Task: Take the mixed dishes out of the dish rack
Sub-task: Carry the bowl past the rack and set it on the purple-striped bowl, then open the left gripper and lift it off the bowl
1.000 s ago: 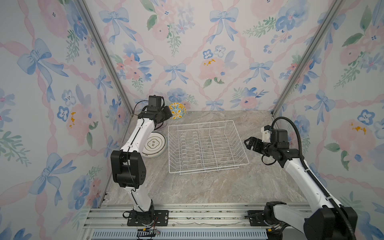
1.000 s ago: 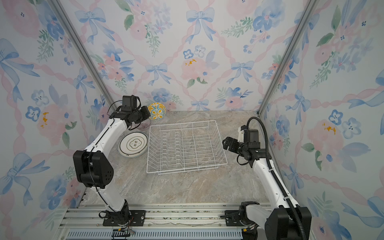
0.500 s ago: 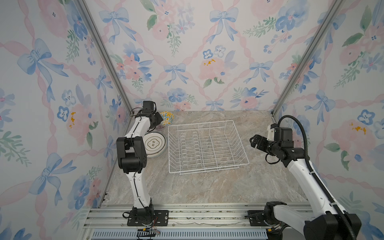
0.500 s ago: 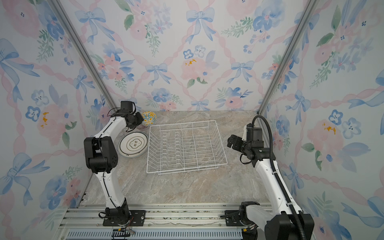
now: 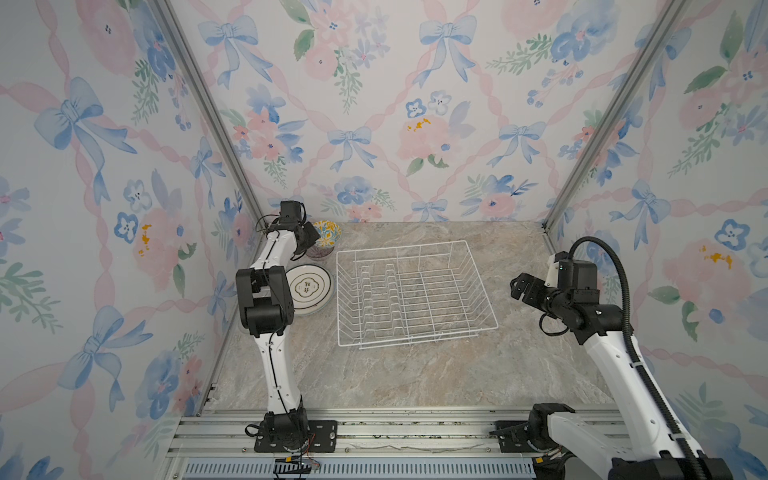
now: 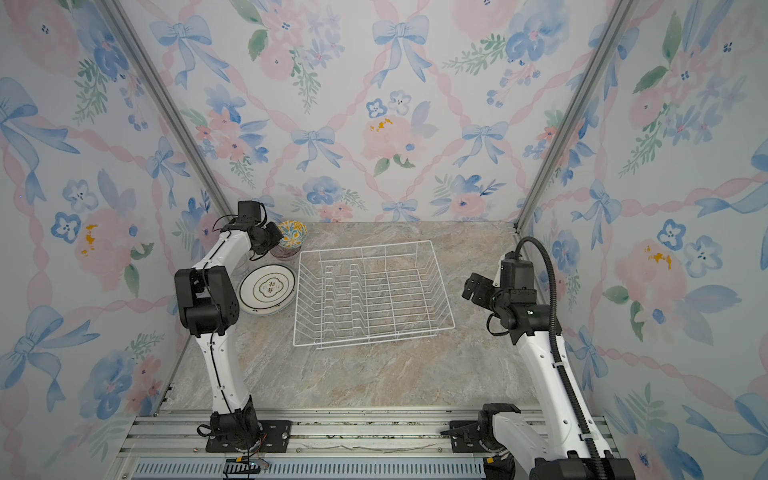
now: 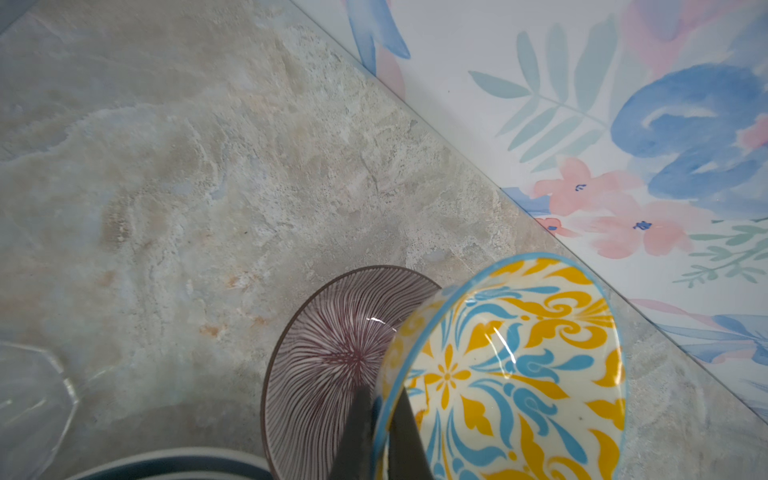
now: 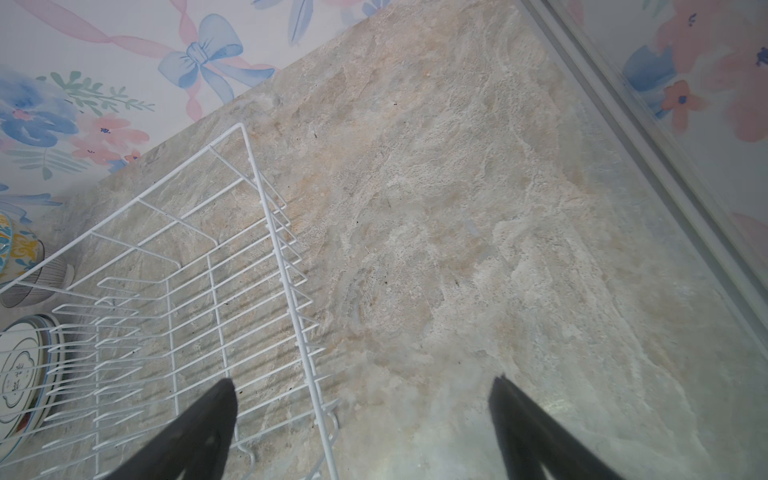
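The white wire dish rack (image 5: pixel 411 291) (image 6: pixel 365 291) stands in the middle of the table with nothing in it. My left gripper (image 5: pixel 309 239) (image 7: pixel 380 397) is shut on the rim of the yellow-blue floral bowl (image 5: pixel 327 235) (image 7: pixel 519 374). It holds that bowl tilted over the purple-striped bowl (image 7: pixel 332 353) in the back left corner. Whether the two bowls touch I cannot tell. A stack of white plates (image 5: pixel 309 286) (image 6: pixel 268 287) lies left of the rack. My right gripper (image 5: pixel 519 286) (image 8: pixel 361 390) hangs open and empty beside the rack's right side.
A clear glass (image 7: pixel 29 399) stands near the striped bowl, at the edge of the left wrist view. The back wall (image 7: pixel 582 124) runs close behind the floral bowl. The left arm's elbow (image 5: pixel 264 299) hangs beside the plates. Bare marble table (image 5: pixel 415 374) lies in front of the rack.
My left gripper has carried the floral bowl left and down to the striped bowl in the corner, the arm folding back. The right gripper has drawn slightly right, away from the rack.
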You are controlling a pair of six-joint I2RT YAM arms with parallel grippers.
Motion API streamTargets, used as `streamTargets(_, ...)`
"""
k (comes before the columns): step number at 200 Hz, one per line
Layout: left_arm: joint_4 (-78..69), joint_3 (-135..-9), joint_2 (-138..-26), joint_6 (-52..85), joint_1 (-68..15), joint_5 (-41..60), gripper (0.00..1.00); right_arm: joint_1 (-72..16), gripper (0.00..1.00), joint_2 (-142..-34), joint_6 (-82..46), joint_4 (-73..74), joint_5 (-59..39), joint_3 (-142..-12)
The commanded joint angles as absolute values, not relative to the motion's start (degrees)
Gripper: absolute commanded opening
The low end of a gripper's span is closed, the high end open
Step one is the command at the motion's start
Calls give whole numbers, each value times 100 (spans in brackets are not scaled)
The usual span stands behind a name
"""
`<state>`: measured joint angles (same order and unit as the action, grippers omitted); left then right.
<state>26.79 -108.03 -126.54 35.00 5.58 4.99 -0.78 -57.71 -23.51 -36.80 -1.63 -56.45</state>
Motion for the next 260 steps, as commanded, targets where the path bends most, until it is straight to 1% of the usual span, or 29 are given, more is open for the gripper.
streamTargets(1,2495,-10887,-12701,3472,650,654,0,-35,97,-5727,-2434,-3876,-20,-5640)
streamTargets(75,2495,-10304,-12393,3218,659,343,0,-35,97,-6034,-2470,-3714,-112,-5683)
streamTargets(78,2495,-10289,-12373,3205,664,331,4,-34,97,-6042,-2470,-3702,-110,-5681)
streamTargets(87,2494,-10262,-12351,3182,659,325,26,-34,97,-6079,-2465,-3674,-115,-5680)
streamTargets(91,2494,-10253,-12334,3165,664,323,33,-35,97,-6097,-2477,-3659,-122,-5677)
streamTargets(106,2488,-10226,-12230,3088,660,309,46,-31,97,-6158,-2479,-3607,-157,-5687)
streamTargets(127,2484,-10126,-11991,3040,655,164,70,-34,97,-6229,-2414,-3413,-245,-5662)
streamTargets(135,2466,-10076,-11886,2999,637,92,84,-35,97,-6242,-2394,-3263,-256,-5626)
streamTargets(141,2446,-10025,-11807,2960,625,20,96,-35,97,-6250,-2377,-3153,-245,-5591)
streamTargets(143,2440,-9999,-11783,2946,618,1,97,-31,97,-6260,-2374,-3120,-246,-5586)
streamTargets(162,2218,-9647,-11459,2851,602,-193,98,-35,97,-6235,-2285,-2578,-195,-5385)
streamTargets(175,1705,-9130,-11098,2751,589,-253,98,-35,97,-6155,-2258,-2077,-4,-5135)
streamTargets(192,604,-7970,-10431,2602,580,-310,98,-34,97,-6033,-2242,-1264,397,-4667)
streamTargets(224,-2054,-5399,-9166,2373,589,-801,98,-88,97,-5758,-2153,455,1504,-3537)
streamTargets(237,-2444,-4822,-8898,2115,581,-894,98,-130,97,-5674,-1978,956,1799,-3177)
streamTargets(260,-3082,-3949,-8562,1710,571,-1075,98,-305,97,-5638,-1602,1384,2457,-2824)
